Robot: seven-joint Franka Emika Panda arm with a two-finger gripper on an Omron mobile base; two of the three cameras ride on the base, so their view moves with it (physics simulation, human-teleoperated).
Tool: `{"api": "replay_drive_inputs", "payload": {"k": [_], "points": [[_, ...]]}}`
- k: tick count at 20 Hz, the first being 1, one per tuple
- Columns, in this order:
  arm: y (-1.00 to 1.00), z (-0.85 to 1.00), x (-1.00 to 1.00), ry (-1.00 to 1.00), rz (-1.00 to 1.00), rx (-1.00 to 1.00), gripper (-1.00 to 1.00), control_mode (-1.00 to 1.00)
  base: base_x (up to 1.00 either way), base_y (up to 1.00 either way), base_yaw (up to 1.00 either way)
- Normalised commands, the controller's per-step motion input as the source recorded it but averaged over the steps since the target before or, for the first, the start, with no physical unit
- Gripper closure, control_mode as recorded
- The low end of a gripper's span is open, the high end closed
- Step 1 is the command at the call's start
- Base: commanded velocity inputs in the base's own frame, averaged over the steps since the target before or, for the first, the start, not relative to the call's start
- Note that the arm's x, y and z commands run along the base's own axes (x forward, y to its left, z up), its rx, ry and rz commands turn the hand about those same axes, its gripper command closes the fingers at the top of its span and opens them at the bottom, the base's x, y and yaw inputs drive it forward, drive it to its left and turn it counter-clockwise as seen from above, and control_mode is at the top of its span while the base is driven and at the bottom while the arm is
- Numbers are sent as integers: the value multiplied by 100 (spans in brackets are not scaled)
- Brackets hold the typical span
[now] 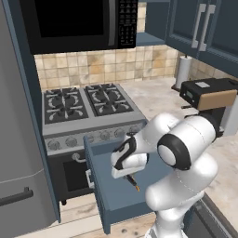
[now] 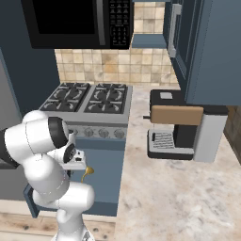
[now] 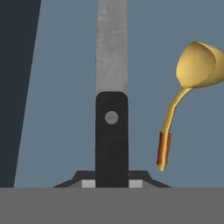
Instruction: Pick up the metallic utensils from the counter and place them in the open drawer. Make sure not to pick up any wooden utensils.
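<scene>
My gripper (image 3: 111, 184) is shut on a metallic utensil (image 3: 111, 131) that has a black handle with a rivet and a flat grey blade. The blade points away from the hand over the slate-blue floor of the open drawer (image 3: 57, 109). To its right in the hand view, a shiny golden spoon (image 3: 194, 65) with a small orange band on its handle lies in the drawer. From the left base view, the gripper (image 1: 126, 175) hangs low above the open drawer (image 1: 109, 197). In the right base view the spoon (image 2: 87, 172) shows just under the gripper (image 2: 77, 165). The wooden utensils are out of view.
A gas stove (image 1: 86, 104) stands behind the drawer, under a black microwave (image 1: 74, 23). The beige counter (image 2: 179, 188) carries a coffee machine (image 2: 181, 124) and a paper-towel roll (image 1: 183, 69). A grey fridge (image 1: 18, 153) stands to the left.
</scene>
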Motion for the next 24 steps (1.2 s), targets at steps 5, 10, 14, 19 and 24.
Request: {"api": "replay_drive_inputs", "payload": {"k": [5,10,14,19,24], "points": [[10,-38,4,1,1,0,100,-100,0,0,0],[8,-24,8,1,0,0,100,-100,0,0,0],[0,-17,25,0,0,-1,100,-100,0,0,0],[0,-4,37,0,0,-1,100,-100,0,0,0],[0,0,2,0,0,0,100,-100,0,0,0]]}}
